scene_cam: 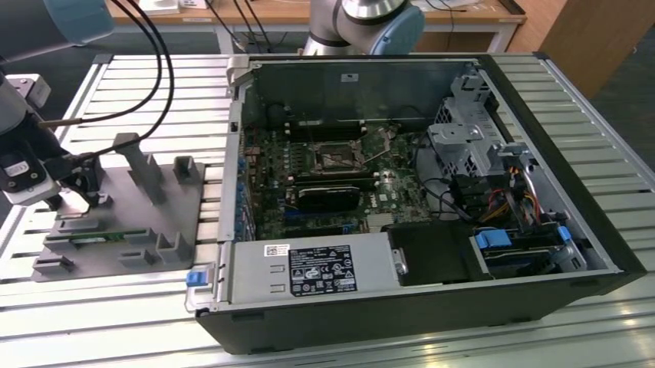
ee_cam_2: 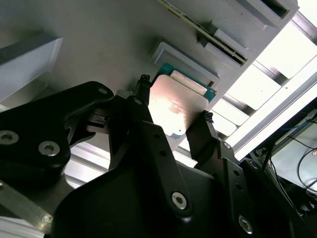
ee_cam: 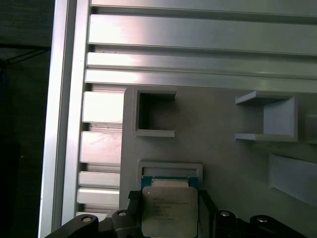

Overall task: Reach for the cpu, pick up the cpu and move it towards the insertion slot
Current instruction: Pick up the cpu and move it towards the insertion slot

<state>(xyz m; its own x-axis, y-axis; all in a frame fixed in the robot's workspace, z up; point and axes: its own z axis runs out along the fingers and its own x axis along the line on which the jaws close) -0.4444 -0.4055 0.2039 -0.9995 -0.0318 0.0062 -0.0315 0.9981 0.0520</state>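
At the grey fixture plate (scene_cam: pixel 143 222), nine o'clock from the insertion slot (scene_cam: pixel 338 159), the gripper (ee_cam_2: pixel 174 99) clamps narrow on opposite edges of the cpu (ee_cam_2: pixel 179 113), seemingly a light, stiff, slick-topped, fragile chip.

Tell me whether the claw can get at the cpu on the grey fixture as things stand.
Very likely yes. In both wrist views the claw sits right at the cpu, which lies shiny side up on the grey fixture. Nothing lies across the chip or between it and the claw.

Black end effector (ee_cam_2: pixel 174 99), silver screws (ee_cam_2: pixel 179 200), grey arm (scene_cam: pixel 353 31)
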